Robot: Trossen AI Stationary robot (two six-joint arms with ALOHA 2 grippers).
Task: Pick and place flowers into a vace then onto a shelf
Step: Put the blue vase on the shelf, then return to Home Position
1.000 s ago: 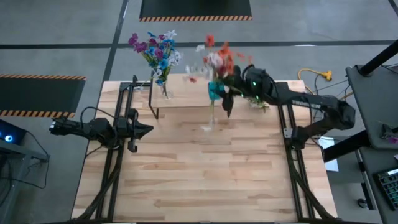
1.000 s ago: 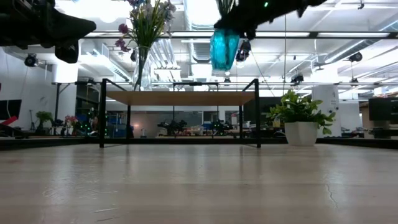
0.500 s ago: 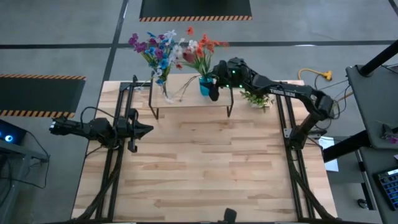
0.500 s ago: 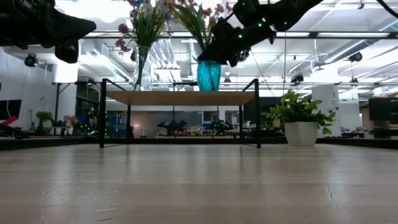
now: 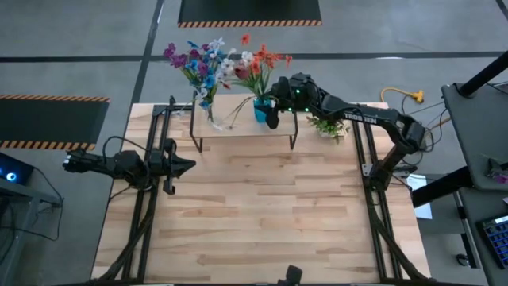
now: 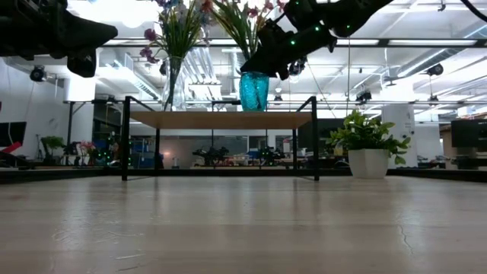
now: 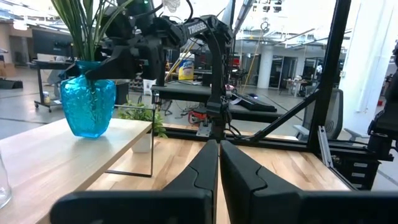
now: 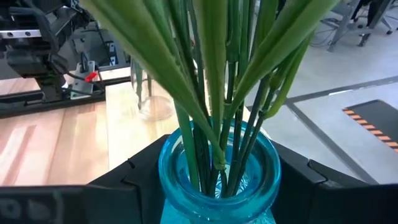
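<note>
Blue vase (image 6: pixel 254 91) stands upright on the shelf (image 6: pixel 221 119), flowers (image 5: pixel 255 65) pointing up, right gripper (image 5: pixel 268 109) fingers clamped around it; left gripper (image 5: pixel 184 166) fingers together.

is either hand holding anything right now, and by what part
The right hand grips the blue glass vase around its neck, on the shelf; the shut left hand holds nothing.

desk (image 5: pixel 262 214): carried shelf (image 5: pixel 238 121) at far edge, potted plant (image 5: pixel 327 127) beside | shelf: bore clear vase (image 5: pixel 209 116) and blue vase (image 5: pixel 261 109), both upright, well apart
</note>
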